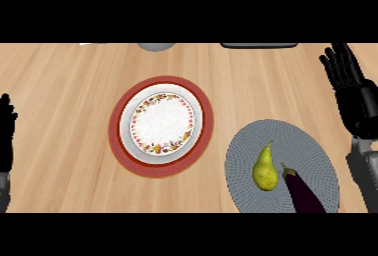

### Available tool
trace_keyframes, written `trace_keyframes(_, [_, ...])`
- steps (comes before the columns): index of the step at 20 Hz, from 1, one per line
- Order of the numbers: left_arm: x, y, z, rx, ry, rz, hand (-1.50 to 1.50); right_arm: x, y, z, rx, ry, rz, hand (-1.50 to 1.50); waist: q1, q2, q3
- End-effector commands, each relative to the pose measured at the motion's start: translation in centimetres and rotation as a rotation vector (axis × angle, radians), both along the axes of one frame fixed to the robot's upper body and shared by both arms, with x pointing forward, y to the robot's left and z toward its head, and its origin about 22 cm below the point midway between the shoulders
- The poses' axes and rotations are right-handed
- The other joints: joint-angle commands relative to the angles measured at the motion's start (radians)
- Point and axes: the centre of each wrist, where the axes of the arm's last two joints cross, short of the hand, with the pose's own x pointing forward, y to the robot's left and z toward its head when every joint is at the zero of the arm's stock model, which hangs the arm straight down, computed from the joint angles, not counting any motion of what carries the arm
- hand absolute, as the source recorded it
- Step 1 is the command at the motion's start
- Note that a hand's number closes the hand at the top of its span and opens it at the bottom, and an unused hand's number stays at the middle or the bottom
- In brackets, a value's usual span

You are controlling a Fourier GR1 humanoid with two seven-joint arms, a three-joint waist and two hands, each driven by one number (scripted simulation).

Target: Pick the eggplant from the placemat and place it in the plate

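Left hand [6, 131]: left edge of frame, fingers up and straight, open, holding nothing; at rest.

Plate [163, 121]: centre-left on the counter [59, 75], white with a floral rim, on a red mat [125, 150]; nothing in it.

Placemat [310, 150]: grey, lower right. Pear [265, 169] on it, upright in frame.

Eggplant [303, 189]: just right of the pear, stem toward upper left, long axis running down-right to the frame's bottom.

Right hand [348, 80]: upper right, fingers spread wide, empty, touching nothing. I judge it the nearer hand; the eggplant lies below and slightly left of it, well apart.

Grey object [155, 46] and dark tray [258, 45] at top edge.
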Motion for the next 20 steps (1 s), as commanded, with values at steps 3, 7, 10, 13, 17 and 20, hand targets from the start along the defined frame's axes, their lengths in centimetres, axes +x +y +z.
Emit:
trace_keyframes(3, [0.8,-3.6,-0.9,-0.094,0.046,-0.129,0.0,-0.4,0.9,-1.1,0.012,0.224,0.373,1.5,-0.011,-0.009,-0.02])
trace_keyframes(7, [-0.2,-7.0,-4.0,-0.197,0.109,-0.207,0.0,-0.4,1.9,5.6,-0.576,0.055,0.466,1.5,-0.012,-0.05,-0.052])
trace_keyframes(10, [-0.5,-8.6,-4.7,-0.25,0.133,-0.244,0.0,-1.7,2.1,6.6,-0.848,-0.085,0.486,1.5,-0.039,-0.033,-0.025])
trace_keyframes(13, [-1.6,-10.3,-5.8,-0.281,0.121,-0.258,0.0,-6.3,-2.5,-5.8,-0.375,0.147,0.392,1.5,-0.043,-0.009,-0.016])
trace_keyframes(17, [-1.9,-11.6,-5.9,-0.282,0.117,-0.286,0.0,-8.5,-2.8,-10.7,0.018,0.248,0.549,-1.5,-0.022,-0.006,-0.016])
trace_keyframes(20, [-1.5,-11.8,-4.5,-0.29,0.14,-0.305,0.0,-8.1,-7.0,-9.3,-0.16,0.256,0.742,-1.5,0.0,-0.008,-0.017])
